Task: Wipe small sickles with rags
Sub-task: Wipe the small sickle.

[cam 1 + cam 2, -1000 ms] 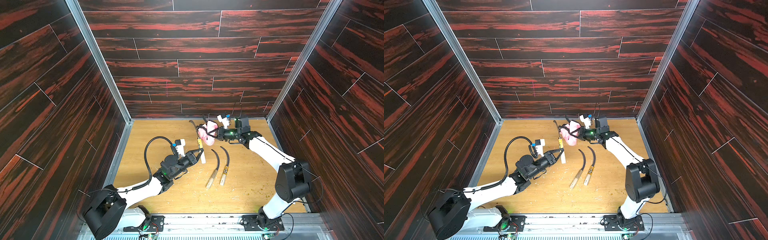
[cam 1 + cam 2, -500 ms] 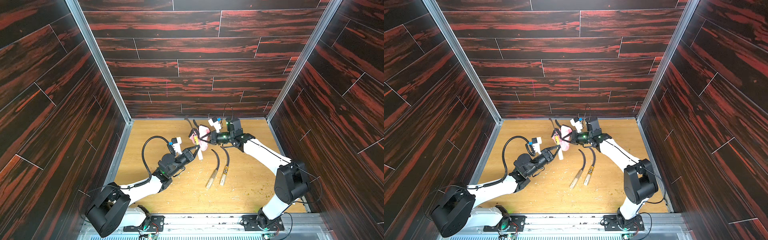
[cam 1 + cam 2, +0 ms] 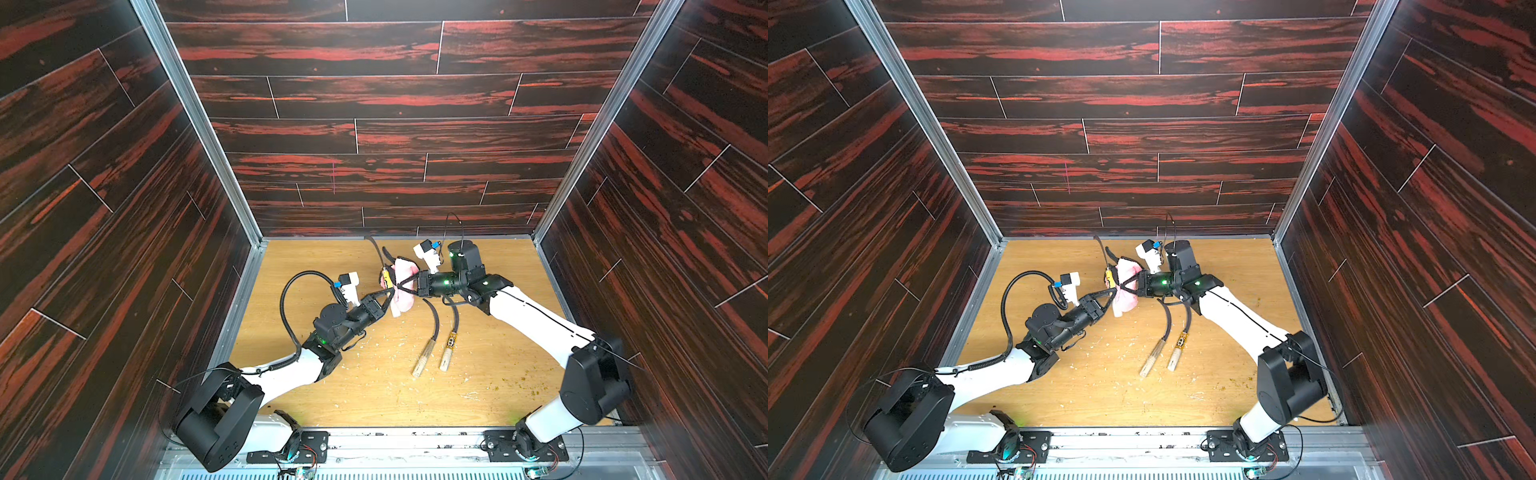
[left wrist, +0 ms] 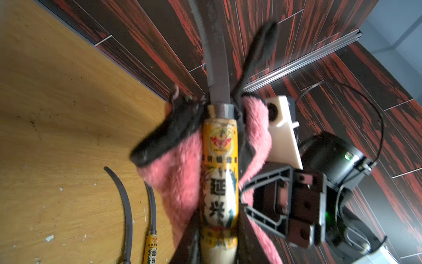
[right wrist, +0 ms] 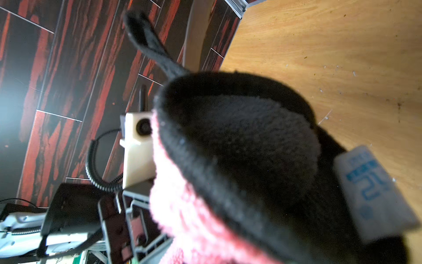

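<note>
My left gripper (image 3: 389, 296) (image 3: 1111, 292) (image 4: 219, 242) is shut on the pale wooden handle of a small sickle (image 3: 386, 281) (image 3: 1109, 277) (image 4: 220, 178). It holds that sickle above the floor with the dark blade (image 4: 217, 68) pointing at the back wall. The pink rag (image 3: 402, 286) (image 3: 1126, 300) (image 4: 178, 180) (image 5: 196, 214) is folded round that sickle's neck and yellow label. My right gripper (image 3: 410, 284) (image 3: 1133, 282) is shut on the rag, and its fingertips are buried in the cloth. Two more small sickles (image 3: 432, 332) (image 3: 454, 328) (image 3: 1160, 334) (image 4: 126, 205) lie side by side on the wooden floor.
Pale chips and crumbs (image 3: 386, 345) litter the wooden floor (image 3: 324, 257) around the lying sickles. Dark red panelled walls (image 3: 374, 137) close in the back and both sides. The two arms meet just behind the floor's middle. The rag's black loop (image 5: 146, 38) sticks up.
The right gripper has carried the rag leftward and down the held sickle, from the blade to the neck and label. The left gripper has moved the sickle slightly back.
</note>
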Robot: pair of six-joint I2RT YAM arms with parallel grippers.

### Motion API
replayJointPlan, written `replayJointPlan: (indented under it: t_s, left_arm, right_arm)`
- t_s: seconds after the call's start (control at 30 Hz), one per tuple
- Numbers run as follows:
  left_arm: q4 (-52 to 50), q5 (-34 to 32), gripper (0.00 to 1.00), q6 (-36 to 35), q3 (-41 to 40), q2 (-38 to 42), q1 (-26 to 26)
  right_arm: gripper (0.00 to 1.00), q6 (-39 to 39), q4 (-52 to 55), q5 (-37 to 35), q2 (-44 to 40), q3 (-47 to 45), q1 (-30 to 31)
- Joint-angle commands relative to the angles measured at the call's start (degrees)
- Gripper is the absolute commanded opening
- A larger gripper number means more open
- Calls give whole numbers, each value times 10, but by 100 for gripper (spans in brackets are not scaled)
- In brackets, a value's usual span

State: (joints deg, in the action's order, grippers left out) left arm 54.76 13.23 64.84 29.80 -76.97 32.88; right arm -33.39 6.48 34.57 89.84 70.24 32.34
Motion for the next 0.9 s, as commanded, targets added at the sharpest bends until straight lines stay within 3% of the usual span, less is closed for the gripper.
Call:
replayJointPlan:
  t_s: [0.0, 0.27, 0.6, 0.87]
  left_arm:
    - [-5, 14, 0, -11, 20, -12, -11]
    - [-1, 34, 0, -14, 52, -35, -16]
    - [94, 68, 0, 42, 24, -63, -15]
    - [95, 77, 0, 49, 0, -36, -5]
  right_arm:
    - [0, -4, -5, 1, -42, -32, 27]
    - [0, -42, -46, 3, -40, -76, 59]
    - [0, -26, -30, -18, 4, -2, 53]
    - [0, -40, -42, -13, 47, 54, 33]
